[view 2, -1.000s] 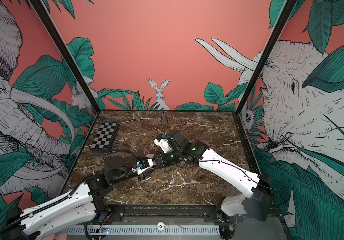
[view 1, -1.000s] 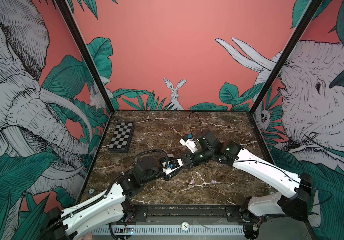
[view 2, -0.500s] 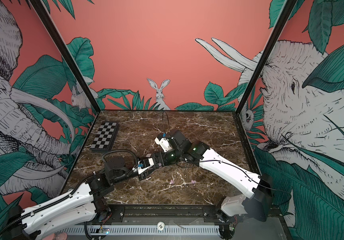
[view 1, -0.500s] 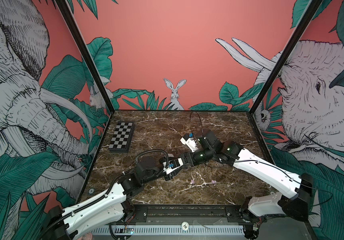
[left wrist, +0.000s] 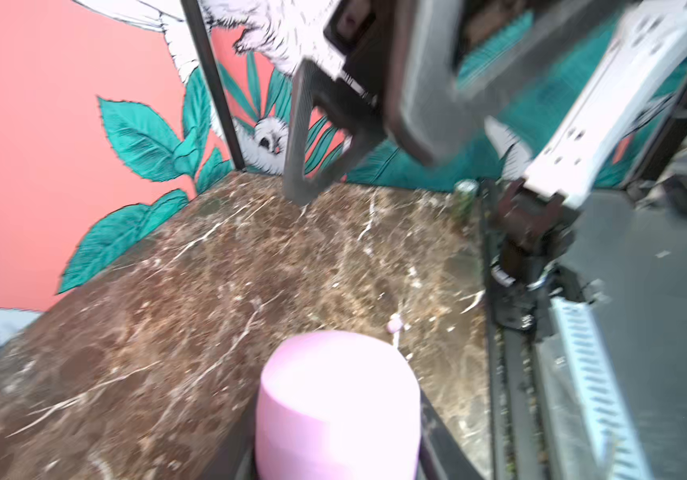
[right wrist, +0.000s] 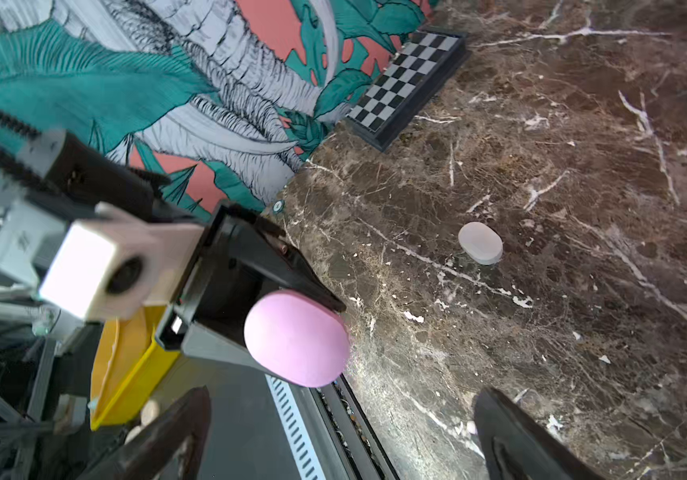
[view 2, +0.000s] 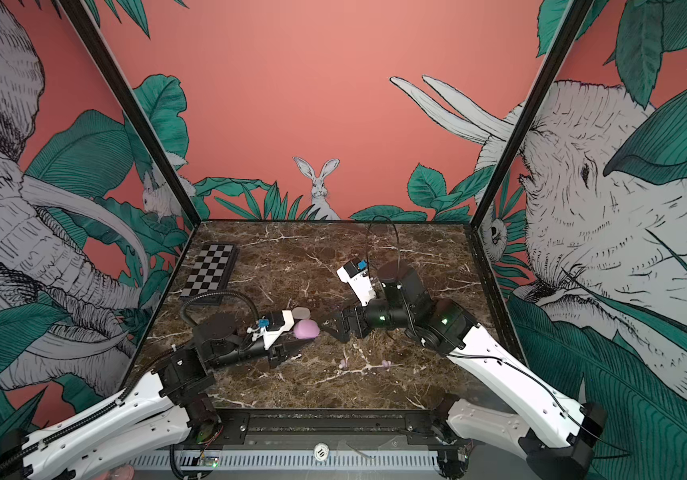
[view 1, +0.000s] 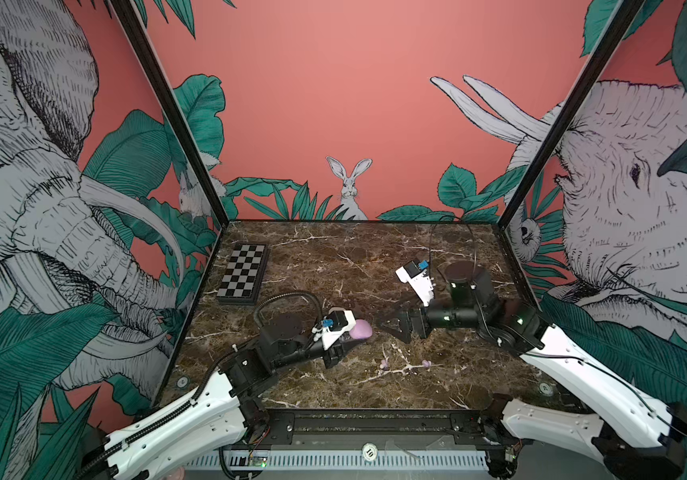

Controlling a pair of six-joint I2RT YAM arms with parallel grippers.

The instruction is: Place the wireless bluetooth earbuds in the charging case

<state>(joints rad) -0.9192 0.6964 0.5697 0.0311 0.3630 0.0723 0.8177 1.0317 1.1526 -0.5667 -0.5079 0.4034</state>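
As left tool (right wrist: 292, 328) clamps lilac case (view 2: 307, 329), white case (right wrist: 480, 243) lies near.

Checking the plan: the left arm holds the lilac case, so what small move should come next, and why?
Probably ease the right gripper forward onto the lilac case to open its lid. Its jaws stand wide open just short of the case, which the left gripper holds, seemingly closed.

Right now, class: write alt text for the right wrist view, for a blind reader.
A lilac pebble-shaped case is clamped in the left arm's black fingers over a brown marble table. A white pebble-shaped case lies on it; a black-and-white chequered board sits by the wall.
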